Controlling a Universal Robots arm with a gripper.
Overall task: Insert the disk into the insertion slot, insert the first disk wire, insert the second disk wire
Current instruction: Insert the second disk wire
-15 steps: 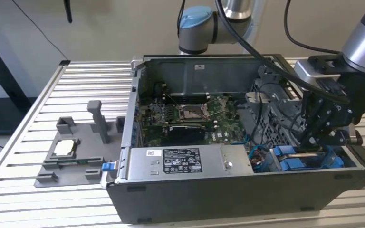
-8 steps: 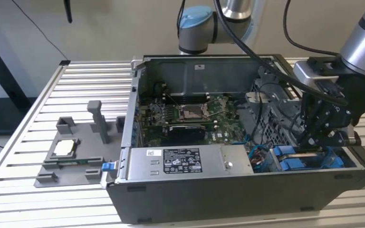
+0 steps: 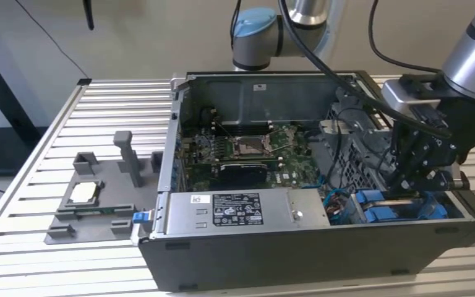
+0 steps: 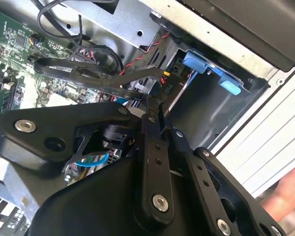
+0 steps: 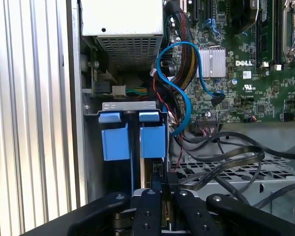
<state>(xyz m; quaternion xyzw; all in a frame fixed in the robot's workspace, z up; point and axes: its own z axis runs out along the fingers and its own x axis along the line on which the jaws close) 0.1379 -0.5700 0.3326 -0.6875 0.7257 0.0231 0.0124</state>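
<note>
Gripper (image 5: pixel 160 189) pinched black wire connector (image 5: pixel 157 169) above disk (image 5: pixel 152 140) in insertion slot (image 5: pixel 129 106). Wire judged limp; connector rigid, best hold.

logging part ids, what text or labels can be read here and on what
White sticker on the grey power-supply box: print too small to read.
Green motherboard: white maker's mark and codes, too small.
Black wire plug: short white marking, unclear.

Disk seated in the insertion slot

The disk (image 5: pixel 152 142), held in a bright blue carrier with blue end tabs, is seen standing on edge inside the insertion slot (image 5: pixel 128 105), the grey metal bay beside the motherboard (image 5: pixel 246 73).
</note>
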